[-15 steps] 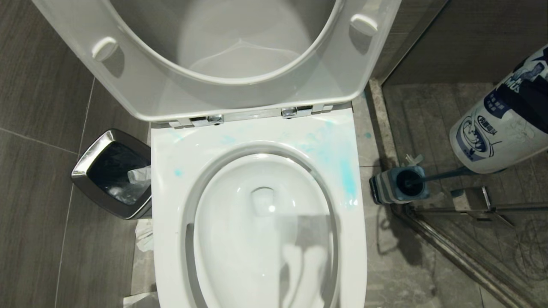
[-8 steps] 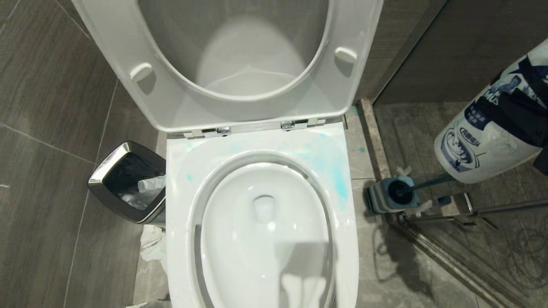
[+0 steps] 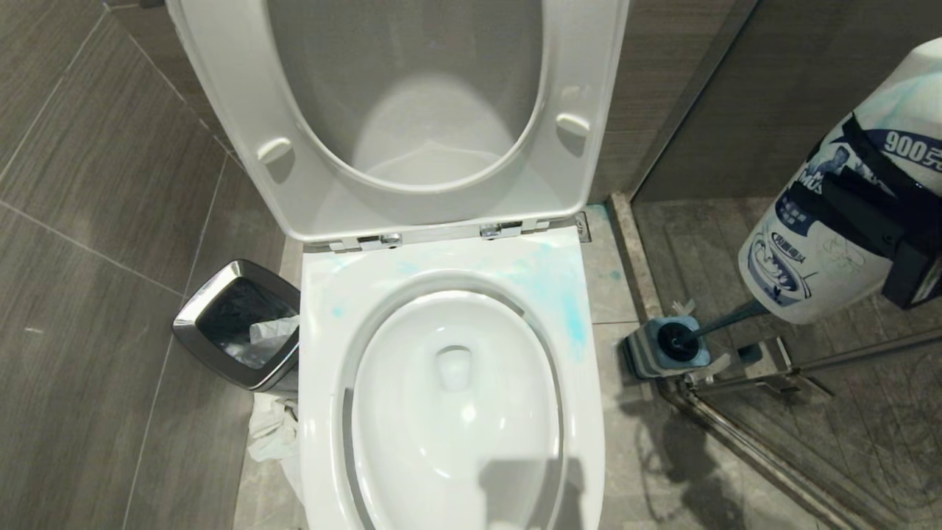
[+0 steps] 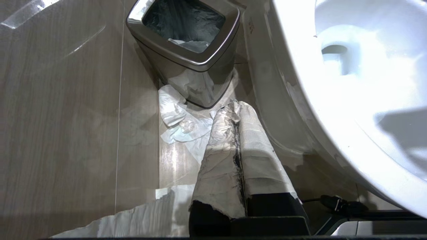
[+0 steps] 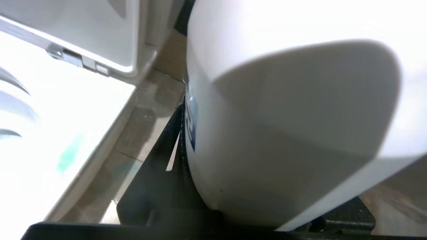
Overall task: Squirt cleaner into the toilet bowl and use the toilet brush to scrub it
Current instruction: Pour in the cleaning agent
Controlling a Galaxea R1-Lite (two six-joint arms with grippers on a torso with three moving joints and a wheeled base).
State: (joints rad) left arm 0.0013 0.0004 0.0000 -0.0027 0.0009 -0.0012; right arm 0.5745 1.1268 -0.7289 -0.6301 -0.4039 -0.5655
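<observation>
One bottle fills your right side: the cleaner (image 3: 831, 213), white with a blue-printed label, its base end toward the floor and tilted. Its cap is out of view. Your right pincer (image 3: 894, 243) is clenched on it, a black finger (image 5: 156, 173) pressed flat along the bottle's side in the right wrist view. The bottle hangs above the floor to the right of the toilet, over the brush handle.

The bowl (image 3: 456, 412) is glossy white and oval, with seat (image 3: 294, 132) and lid tipped up against the tank side. Blue-green smears mark the rim (image 3: 567, 316) on its right and back parts.

You'll find the brush (image 3: 681, 337) standing in its blue-grey holder (image 3: 647, 357) on the floor just right of the toilet, black head down in the holder, slim handle slanting up toward the bottle.

Your left pincer (image 4: 238, 140) hangs low beside the bowl's left flank, its paper-wrapped fingers (image 4: 220, 156) pressed together with nothing between them. Ahead of it sits a silver-rimmed bin (image 4: 186, 56), with crumpled paper (image 4: 180, 123) on the floor at its foot.
</observation>
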